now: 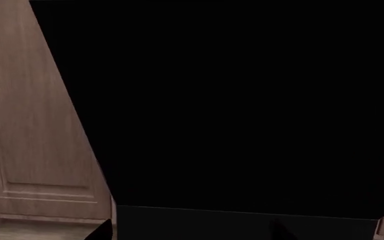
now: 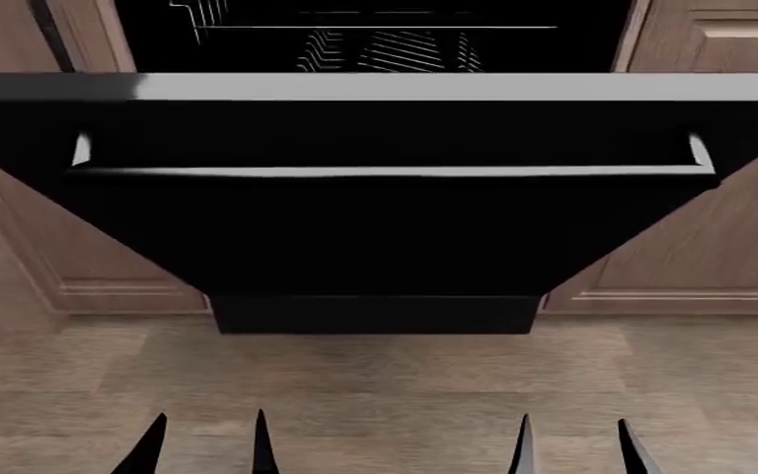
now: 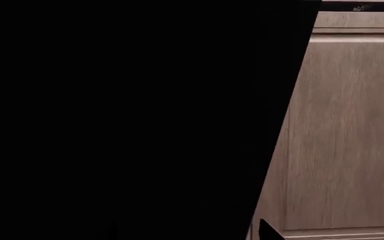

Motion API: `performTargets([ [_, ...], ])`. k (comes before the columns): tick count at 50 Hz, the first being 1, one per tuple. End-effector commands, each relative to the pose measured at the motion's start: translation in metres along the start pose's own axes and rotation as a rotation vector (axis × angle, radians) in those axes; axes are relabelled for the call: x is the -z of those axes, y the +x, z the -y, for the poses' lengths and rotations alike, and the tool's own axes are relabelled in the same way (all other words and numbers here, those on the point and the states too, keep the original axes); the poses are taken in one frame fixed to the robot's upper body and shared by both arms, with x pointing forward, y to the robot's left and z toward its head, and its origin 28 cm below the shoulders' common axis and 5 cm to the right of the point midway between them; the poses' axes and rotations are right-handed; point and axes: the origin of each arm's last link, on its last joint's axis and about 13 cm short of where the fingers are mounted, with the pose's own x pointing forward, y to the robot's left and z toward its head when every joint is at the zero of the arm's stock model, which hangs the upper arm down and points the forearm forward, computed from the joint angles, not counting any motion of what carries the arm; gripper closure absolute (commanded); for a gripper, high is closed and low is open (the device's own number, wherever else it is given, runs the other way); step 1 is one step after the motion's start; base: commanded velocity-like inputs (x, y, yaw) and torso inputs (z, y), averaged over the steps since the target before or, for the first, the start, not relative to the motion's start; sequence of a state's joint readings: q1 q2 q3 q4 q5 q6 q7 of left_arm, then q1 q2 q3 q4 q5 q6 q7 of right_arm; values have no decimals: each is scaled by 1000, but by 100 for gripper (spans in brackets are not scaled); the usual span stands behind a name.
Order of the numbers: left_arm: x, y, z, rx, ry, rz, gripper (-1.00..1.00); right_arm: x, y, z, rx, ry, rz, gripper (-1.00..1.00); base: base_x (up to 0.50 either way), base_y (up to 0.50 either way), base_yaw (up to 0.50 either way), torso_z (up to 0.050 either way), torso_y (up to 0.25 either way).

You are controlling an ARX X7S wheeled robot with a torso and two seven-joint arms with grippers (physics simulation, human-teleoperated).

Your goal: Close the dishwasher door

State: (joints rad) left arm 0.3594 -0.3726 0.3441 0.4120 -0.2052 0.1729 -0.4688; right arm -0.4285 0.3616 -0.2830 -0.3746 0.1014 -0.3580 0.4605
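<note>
The dishwasher door (image 2: 379, 232) is a wide glossy black panel. It hangs open, tilted out toward me, with its silver-grey edge strip (image 2: 379, 87) on top and the bar handle (image 2: 379, 171) just below. The wire racks (image 2: 379, 44) show in the opening behind it. My left gripper (image 2: 208, 449) and right gripper (image 2: 576, 449) are both open and empty, low in the head view, in front of the door and apart from it. The door's black underside fills the left wrist view (image 1: 245, 110) and the right wrist view (image 3: 125, 120).
Brown wooden cabinet doors flank the dishwasher on the left (image 2: 37, 227) and right (image 2: 709, 237). They also show in the left wrist view (image 1: 32, 125) and the right wrist view (image 3: 345, 130). A black toe kick (image 2: 372, 314) sits under the door. Wood floor (image 2: 379, 385) lies between me and it.
</note>
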Motion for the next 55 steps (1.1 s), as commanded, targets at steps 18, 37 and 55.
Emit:
performTargets([
  [18,-1,-1,0,0,-1,2,-100,0,0,0,-1,-2,1,-100,200,0,0,0,0],
  [37,0,0,0,2,-1,3,-100,0,0,0,-2,-5,1,-100,200,0,0,0,0],
  [55,-1,0,1,5,1,1,-100,0,0,0,0,-6,-1,-100,200,0,0,0,0],
])
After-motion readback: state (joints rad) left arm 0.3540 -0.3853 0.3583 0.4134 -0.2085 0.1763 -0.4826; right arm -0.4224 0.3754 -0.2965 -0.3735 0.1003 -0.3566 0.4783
